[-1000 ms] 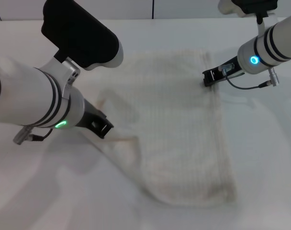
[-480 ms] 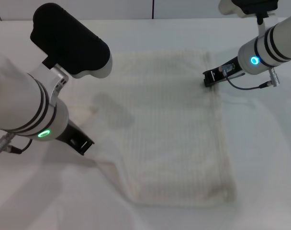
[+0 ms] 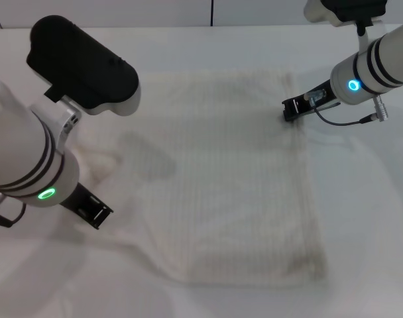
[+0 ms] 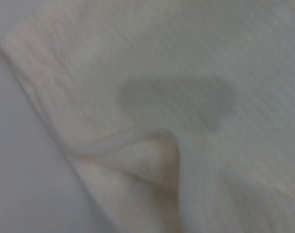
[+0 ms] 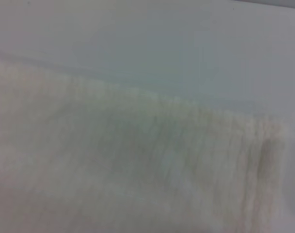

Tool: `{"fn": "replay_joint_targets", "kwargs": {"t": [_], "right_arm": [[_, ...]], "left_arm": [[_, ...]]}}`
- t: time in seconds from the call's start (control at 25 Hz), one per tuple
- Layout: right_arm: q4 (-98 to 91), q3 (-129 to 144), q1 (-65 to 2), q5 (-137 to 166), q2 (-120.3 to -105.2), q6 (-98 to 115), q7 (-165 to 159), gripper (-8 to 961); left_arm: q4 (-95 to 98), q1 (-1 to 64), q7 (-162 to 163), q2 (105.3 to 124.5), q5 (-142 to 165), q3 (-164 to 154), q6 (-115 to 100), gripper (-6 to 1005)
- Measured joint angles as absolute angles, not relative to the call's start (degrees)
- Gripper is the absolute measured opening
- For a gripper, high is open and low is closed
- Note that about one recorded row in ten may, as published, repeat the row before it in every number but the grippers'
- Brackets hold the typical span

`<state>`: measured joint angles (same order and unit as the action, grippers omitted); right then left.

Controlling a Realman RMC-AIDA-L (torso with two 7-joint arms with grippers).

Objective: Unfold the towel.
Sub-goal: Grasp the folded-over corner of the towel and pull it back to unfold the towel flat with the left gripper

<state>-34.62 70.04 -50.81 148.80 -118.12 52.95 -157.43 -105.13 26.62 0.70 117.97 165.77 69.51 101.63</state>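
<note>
On the left of the head view, the left pincer (image 3: 94,213) sits low over the white bench (image 3: 360,218), at the near-left edge of the towel (image 3: 234,179). Its dark tip meets a raised, rumpled stretch of cloth there, and the pincer is holding that cloth, nearly shut. The big white forearm with a green light and the black housing above it cover part of the towel's left side.

The left wrist view shows the towel (image 4: 196,73) up close: a rolled hem curls over into a small fold, with a grey shadow on the flat cloth beyond it and bare bench (image 4: 21,160) along one edge.

The towel itself lies across the middle of the bench, cream-white with faint ribbed stripes. Its centre and right part are spread flat in one broad sheet; the left part is wrinkled and lifted slightly toward the left pincer.

Further right, the right pincer (image 3: 291,110) rests on the towel's far-right edge, close to the far corner, its dark tip pressed down against the cloth. Its opening cannot be made out. The right arm, with a blue light, reaches in from the upper right.

The right wrist view shows only the towel (image 5: 113,170) edge and the bench (image 5: 162,43) behind it.
</note>
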Motion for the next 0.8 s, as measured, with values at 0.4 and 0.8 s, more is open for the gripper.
{"fn": "replay_joint_targets", "kwargs": {"t": [0.4, 0.8], "right_arm": [[-34.65, 70.04, -50.85, 148.80, -118.12, 52.97, -157.41, -1], [-34.92, 70.13, -50.95, 148.80, -118.12, 53.38, -157.33, -1]], "left_arm": [[-104.77, 27.08, 2.38, 117.68, 165.77, 70.99, 104.37, 128], [-104.70, 26.48, 2.43, 117.33, 165.77, 71.25, 104.82, 147]]}}
